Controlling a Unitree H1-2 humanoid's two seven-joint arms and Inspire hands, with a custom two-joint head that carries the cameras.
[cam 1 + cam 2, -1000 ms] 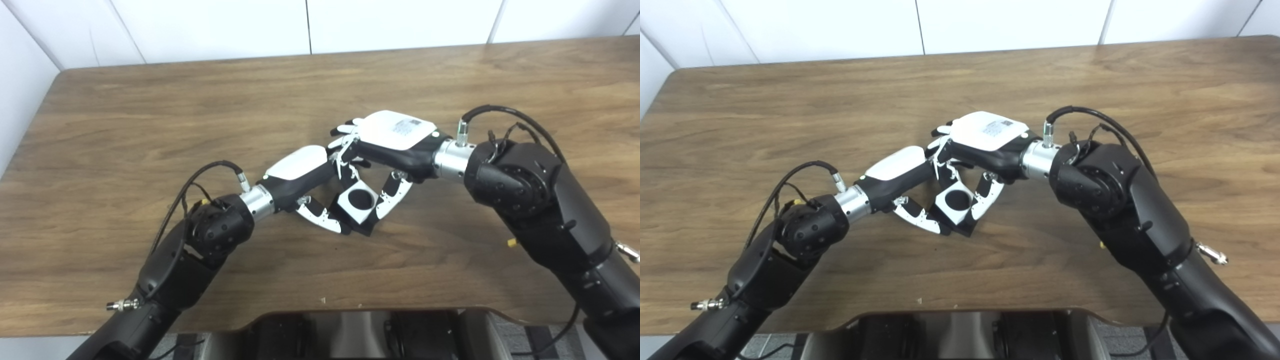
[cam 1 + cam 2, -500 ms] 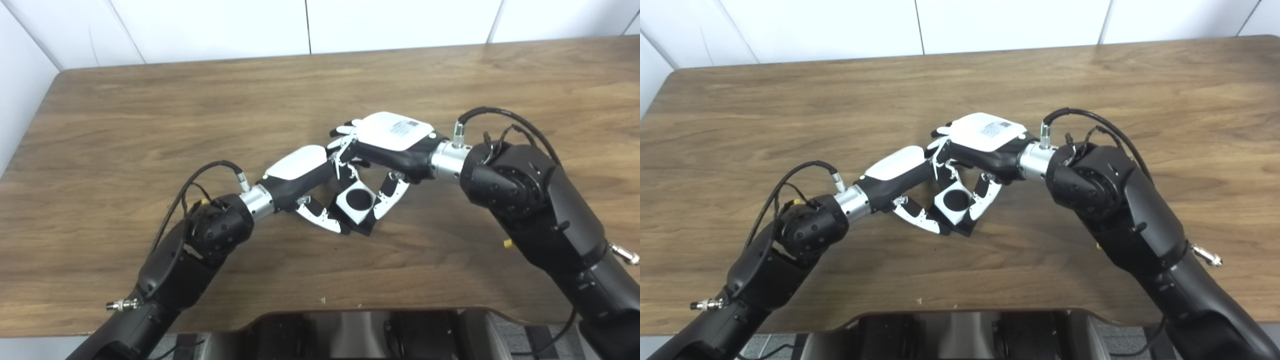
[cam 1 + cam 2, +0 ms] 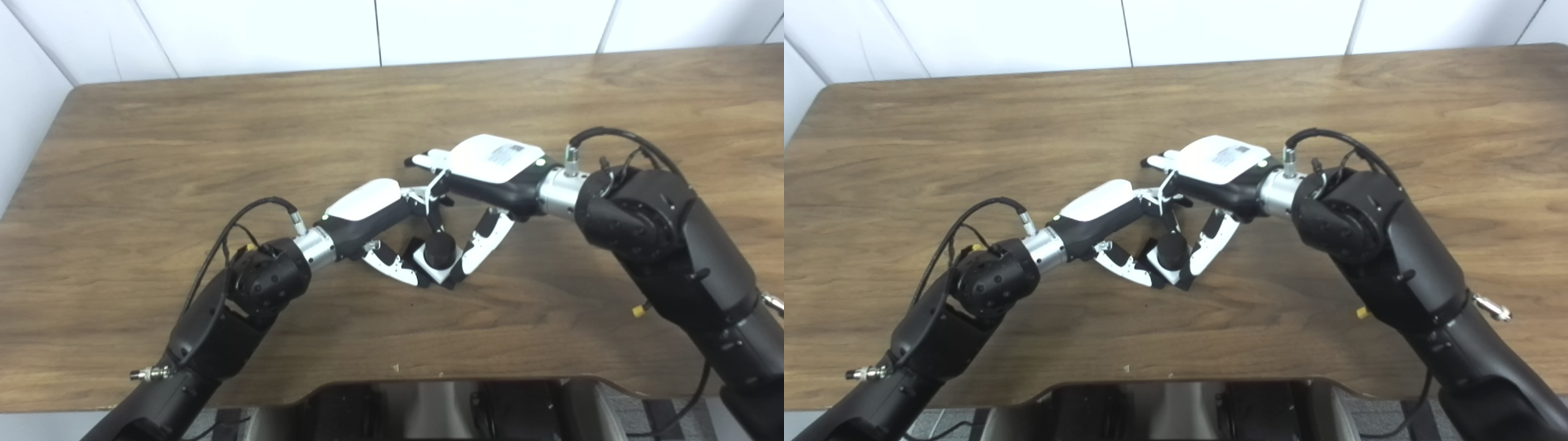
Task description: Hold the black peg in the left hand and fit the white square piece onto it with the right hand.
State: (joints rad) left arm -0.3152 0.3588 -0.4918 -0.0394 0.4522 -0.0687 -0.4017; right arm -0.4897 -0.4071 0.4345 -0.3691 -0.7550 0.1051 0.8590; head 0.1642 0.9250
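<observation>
My left hand is shut on the base of the black peg, thumb under it and fingers curled behind. The white square piece sits low on the peg, and the peg's round black top sticks up through its hole. My right hand hovers just above and to the right, one finger still bent down toward the piece and the others stretched out flat. Its thumb points down beside the piece's right edge. I cannot tell whether the thumb touches it. The same stack shows in the right eye view.
The wooden table runs to a white wall at the back. Its left edge and its front edge with a cut-out are near my arms. Two small specks lie near the front edge.
The white piece has slid down over the peg, whose top now pokes through the hole. My right hand has straightened some fingers, with one still bent down toward the piece, and shifted slightly right.
</observation>
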